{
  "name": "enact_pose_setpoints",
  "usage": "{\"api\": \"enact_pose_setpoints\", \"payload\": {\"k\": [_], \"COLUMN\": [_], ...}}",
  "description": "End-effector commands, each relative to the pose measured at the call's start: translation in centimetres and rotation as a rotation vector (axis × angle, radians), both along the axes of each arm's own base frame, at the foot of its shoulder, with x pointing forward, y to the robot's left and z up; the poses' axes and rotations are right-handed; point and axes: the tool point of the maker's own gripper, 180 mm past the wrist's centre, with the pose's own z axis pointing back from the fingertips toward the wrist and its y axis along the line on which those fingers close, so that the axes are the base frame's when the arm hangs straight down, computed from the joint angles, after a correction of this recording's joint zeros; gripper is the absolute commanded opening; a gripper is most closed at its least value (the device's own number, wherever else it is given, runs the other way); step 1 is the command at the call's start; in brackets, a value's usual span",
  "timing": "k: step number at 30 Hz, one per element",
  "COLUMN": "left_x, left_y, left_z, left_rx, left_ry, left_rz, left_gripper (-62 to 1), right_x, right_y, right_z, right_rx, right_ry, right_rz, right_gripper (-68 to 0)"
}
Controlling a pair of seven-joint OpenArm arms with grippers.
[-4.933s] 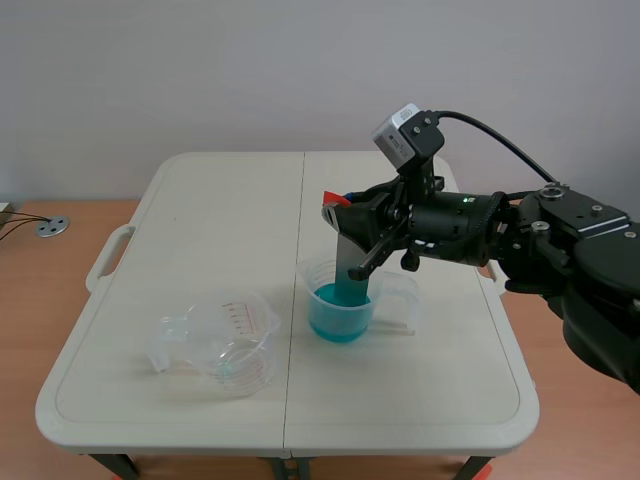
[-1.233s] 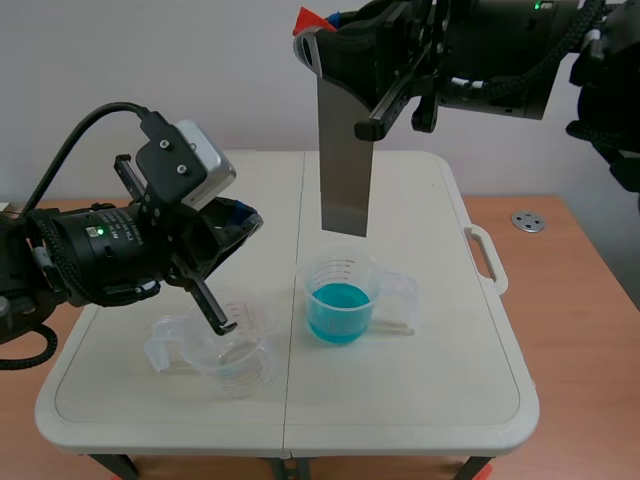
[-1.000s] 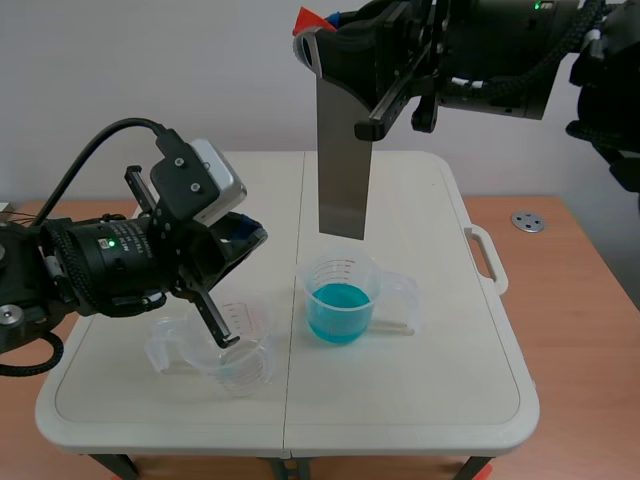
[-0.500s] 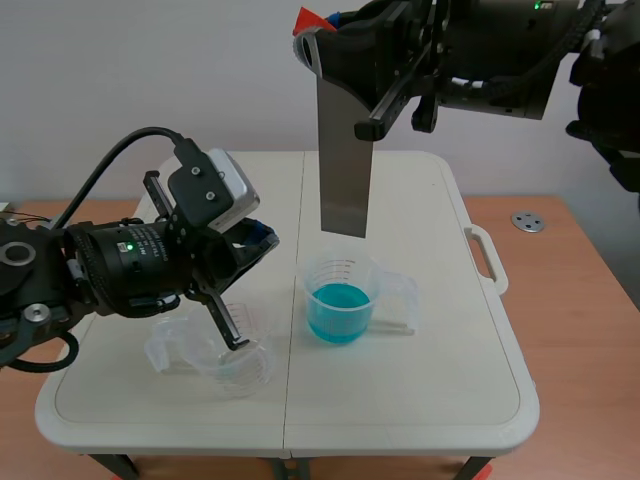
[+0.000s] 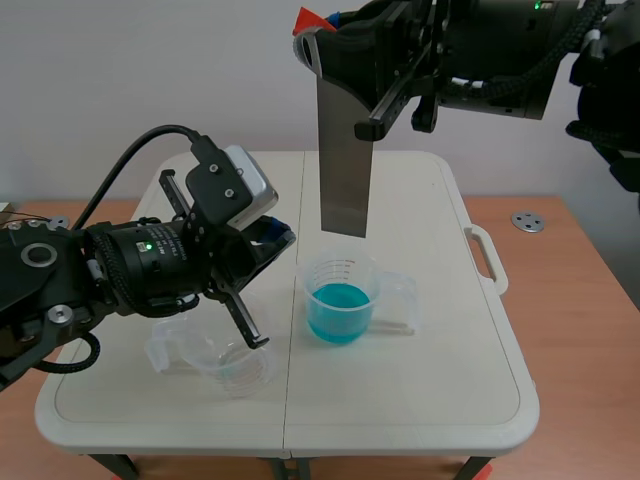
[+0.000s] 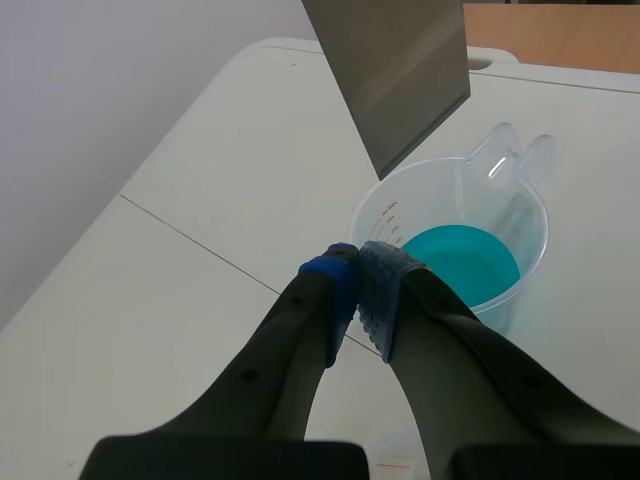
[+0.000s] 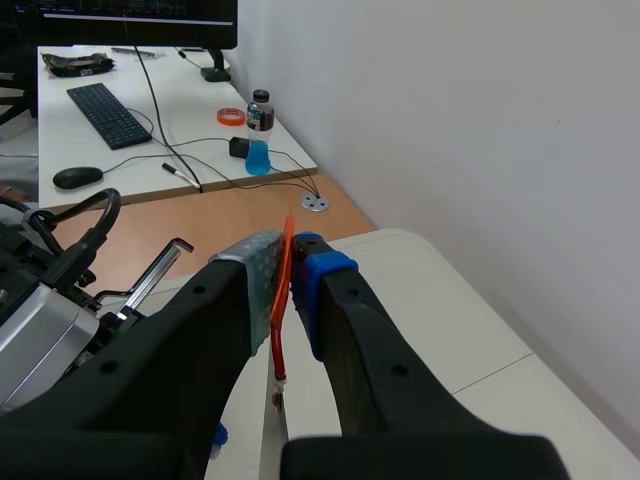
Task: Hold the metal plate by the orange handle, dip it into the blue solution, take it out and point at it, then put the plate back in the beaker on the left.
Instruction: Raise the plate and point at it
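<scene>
The grey metal plate (image 5: 344, 155) hangs upright high above the beaker of blue solution (image 5: 339, 300), its lower edge clear of the rim. My right gripper (image 5: 318, 30) is shut on its orange handle (image 7: 281, 300) at the top. My left gripper (image 5: 285, 237) is shut with nothing in it and points toward the plate's lower end from the left; its fingertips (image 6: 352, 280) sit just short of the plate (image 6: 395, 70) and beside the blue beaker (image 6: 458, 245). The clear beaker (image 5: 222, 350) lies under the left arm, partly hidden.
White folding table (image 5: 430, 400) with a centre seam and side handles. A desk with a keyboard (image 7: 108, 113), mouse and a small bottle (image 7: 259, 145) shows behind in the right wrist view. A metal floor socket (image 5: 527, 221) sits at the right.
My left arm has moved right and forward, bringing its shut gripper closer to the plate's lower end. The right arm has lifted the plate out of the solution since the earliest frame.
</scene>
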Motion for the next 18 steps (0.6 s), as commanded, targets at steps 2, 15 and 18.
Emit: {"api": "enact_pose_setpoints", "payload": {"k": [2,15,18], "left_x": [0.5,-2.5,-4.8], "left_y": [1.7,18.5,22.4], "left_z": [0.5,0.0,-1.0], "left_rx": [-0.009,0.184,0.265], "left_ry": [-0.026,-0.039,0.019], "left_rz": [0.056,0.31,0.364], "left_gripper": [-57.9,-57.9,-57.9], "right_x": [-0.2,-0.3,-0.4], "right_y": [0.0,0.1,0.4], "right_z": [1.7,2.0,2.2], "right_rx": [0.03,0.055,0.065], "right_ry": [-0.039,-0.033,-0.033], "right_rz": [0.013,0.022,0.024], "right_gripper": [-66.2,-66.2,-66.2]}}
